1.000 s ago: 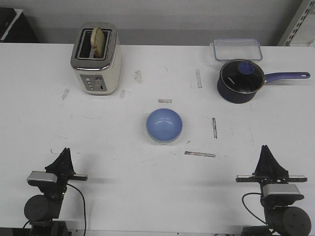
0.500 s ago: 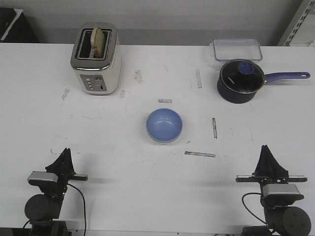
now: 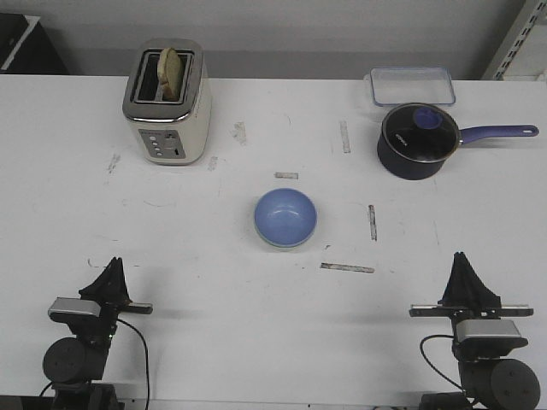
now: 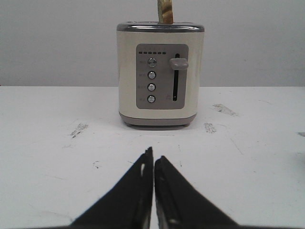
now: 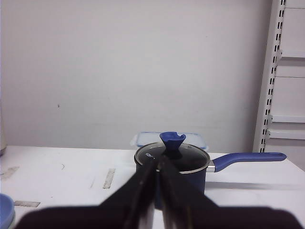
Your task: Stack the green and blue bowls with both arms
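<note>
The pale blue bowl (image 3: 285,216) sits in the middle of the white table. A thin pale green edge (image 3: 285,246) shows under its near side, so it appears to rest inside the green bowl. My left gripper (image 3: 113,265) is shut and empty near the front left edge, far from the bowls. My right gripper (image 3: 461,259) is shut and empty near the front right edge. In the left wrist view the closed gripper (image 4: 153,157) points at the toaster. In the right wrist view the closed gripper (image 5: 157,162) points at the saucepan, and the blue bowl's rim (image 5: 4,210) shows at the frame edge.
A cream toaster (image 3: 166,102) with a slice of bread stands at the back left. A dark navy saucepan (image 3: 419,141) with a glass lid and long handle stands at the back right, with a clear plastic container (image 3: 412,85) behind it. Tape marks dot the table.
</note>
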`<state>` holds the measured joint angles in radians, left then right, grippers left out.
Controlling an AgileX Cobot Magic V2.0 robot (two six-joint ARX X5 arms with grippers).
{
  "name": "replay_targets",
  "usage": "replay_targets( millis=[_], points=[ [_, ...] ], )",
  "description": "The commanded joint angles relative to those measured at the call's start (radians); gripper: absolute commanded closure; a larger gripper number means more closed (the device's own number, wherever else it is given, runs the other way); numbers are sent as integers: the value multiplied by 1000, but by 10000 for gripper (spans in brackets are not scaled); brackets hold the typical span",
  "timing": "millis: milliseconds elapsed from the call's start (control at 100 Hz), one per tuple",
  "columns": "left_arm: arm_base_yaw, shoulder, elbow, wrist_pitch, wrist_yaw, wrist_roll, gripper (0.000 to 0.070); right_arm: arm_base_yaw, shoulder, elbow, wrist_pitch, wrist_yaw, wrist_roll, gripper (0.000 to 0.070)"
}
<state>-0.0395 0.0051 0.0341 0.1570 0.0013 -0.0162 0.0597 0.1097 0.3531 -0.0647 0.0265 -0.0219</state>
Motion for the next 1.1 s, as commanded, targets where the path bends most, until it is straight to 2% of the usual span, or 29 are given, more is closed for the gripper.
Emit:
replay_targets(
  millis=[0,160,250,410,690,980,1090],
  points=[
    [2,-2,-21,14,-2,5,698,1,-4,4,12,0,-5,695],
    [1,-2,-21,14,-2,5,699,-2,-5,3,3,6,-6,695],
    [1,-2,-21,14,-2,5,698,-2,-7,-13,5,-21,-2,695],
    [1,-2,-21,14,-2,5,699,-3,-28,-95,13,-31,65,695],
    [1,-2,-21,14,-2,5,699,-32,-86,-231,20,-26,66,695],
    [1,-2,-21,14,-2,5,698,-36,-108,-297,22,-26,68,695],
    [1,-2,-21,14,-2,5,699,-35,-108,-331,82,-30,73,695]
  ],
)
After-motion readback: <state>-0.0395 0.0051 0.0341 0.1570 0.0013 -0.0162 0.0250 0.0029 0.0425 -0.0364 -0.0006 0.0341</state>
